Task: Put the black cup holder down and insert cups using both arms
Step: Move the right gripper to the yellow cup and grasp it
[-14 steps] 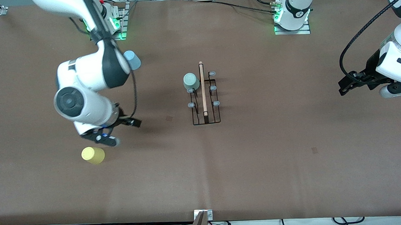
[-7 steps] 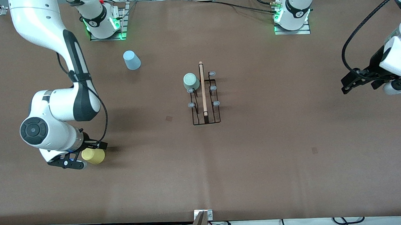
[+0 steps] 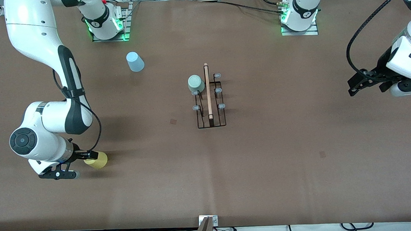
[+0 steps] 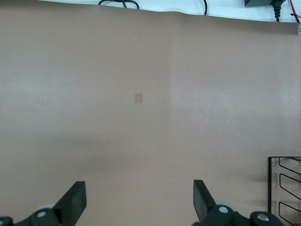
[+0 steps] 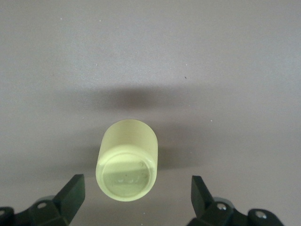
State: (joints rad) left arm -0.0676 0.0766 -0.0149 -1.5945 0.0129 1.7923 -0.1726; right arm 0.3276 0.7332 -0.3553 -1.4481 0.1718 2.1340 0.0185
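Note:
The black cup holder [image 3: 210, 119] stands mid-table with its wooden rod on top; a corner of it shows in the left wrist view [image 4: 284, 186]. A sage green cup [image 3: 196, 84] sits on one of its prongs farthest from the front camera. The light blue cup [image 3: 135, 61] stands upside down near the right arm's base. The yellow cup [image 3: 98, 160] [image 5: 128, 160] stands upside down. My right gripper [image 3: 81, 165] [image 5: 136, 190] is open and low at it, its fingertips still above the cup. My left gripper [image 3: 354, 84] [image 4: 138, 195] hangs open and empty over the left arm's end of the table.
Brown mat covers the table, with small dark patches [image 3: 173, 121] [image 3: 322, 154] [image 4: 138, 98]. Cables and a metal bracket [image 3: 208, 221] line the edge nearest the front camera. Both arm bases [image 3: 107, 25] [image 3: 299, 17] stand along the edge farthest from it.
My right arm swung toward its own end of the table and down, bringing its open fingers above the yellow cup. The left arm barely shifted. The cups and holder stayed put.

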